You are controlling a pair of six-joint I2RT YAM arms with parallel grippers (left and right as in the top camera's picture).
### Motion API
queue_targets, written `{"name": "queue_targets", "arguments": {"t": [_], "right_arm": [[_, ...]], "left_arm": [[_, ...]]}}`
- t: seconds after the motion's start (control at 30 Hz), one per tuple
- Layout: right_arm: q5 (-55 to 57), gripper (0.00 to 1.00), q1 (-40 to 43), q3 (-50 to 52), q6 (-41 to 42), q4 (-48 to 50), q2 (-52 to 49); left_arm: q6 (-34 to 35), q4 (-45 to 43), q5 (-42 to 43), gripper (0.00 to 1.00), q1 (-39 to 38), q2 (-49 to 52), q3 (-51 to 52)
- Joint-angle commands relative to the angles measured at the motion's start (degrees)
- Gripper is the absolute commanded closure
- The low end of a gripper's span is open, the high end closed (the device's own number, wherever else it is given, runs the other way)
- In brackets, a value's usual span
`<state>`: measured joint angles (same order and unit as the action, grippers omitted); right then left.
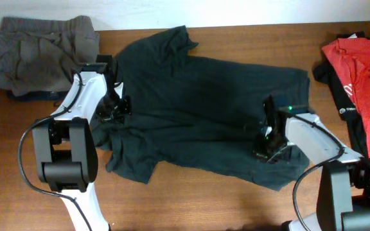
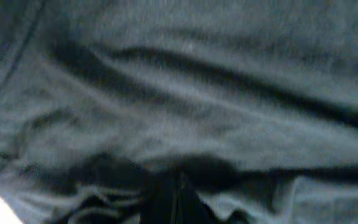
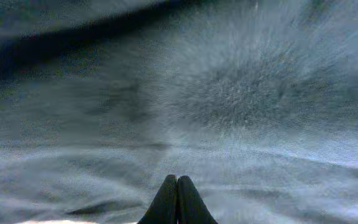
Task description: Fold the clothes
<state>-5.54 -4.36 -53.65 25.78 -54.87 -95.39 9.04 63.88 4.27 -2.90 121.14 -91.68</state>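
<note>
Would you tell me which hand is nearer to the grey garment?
Left. The left hand is over the black shirt, close to the grey garment; the right hand is far across the shirt.

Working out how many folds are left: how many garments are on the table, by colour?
Dark T-shirt, spread flat: 1
Grey garment, crumpled: 1
Red shirt: 1
Black garment with white print, under the red one: 1
Total: 4 that show
</note>
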Motion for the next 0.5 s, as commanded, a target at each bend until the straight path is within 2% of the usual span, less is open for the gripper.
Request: {"name": "queue_targets", "arguments": {"t": [0.0,0.33,0.47], "right_arm": [[-0.2,0.96,0.3,3.9,3.5,2.2,1.0],[-0.3,0.96,0.3,11.1,6.6,6.3,0.9],[-0.2,0.96,0.3,11.5,8.5,6.3,0.9]], "left_arm": [[-1.1,-2.2,0.4,0.99,0.1,-1.1,1.4],[-2.5,-5.9,0.2,0.99,0.1,-0.8,4.6],[-2.2,-4.4,-4.5,0.99,0.1,-0.7,4.7]]}}
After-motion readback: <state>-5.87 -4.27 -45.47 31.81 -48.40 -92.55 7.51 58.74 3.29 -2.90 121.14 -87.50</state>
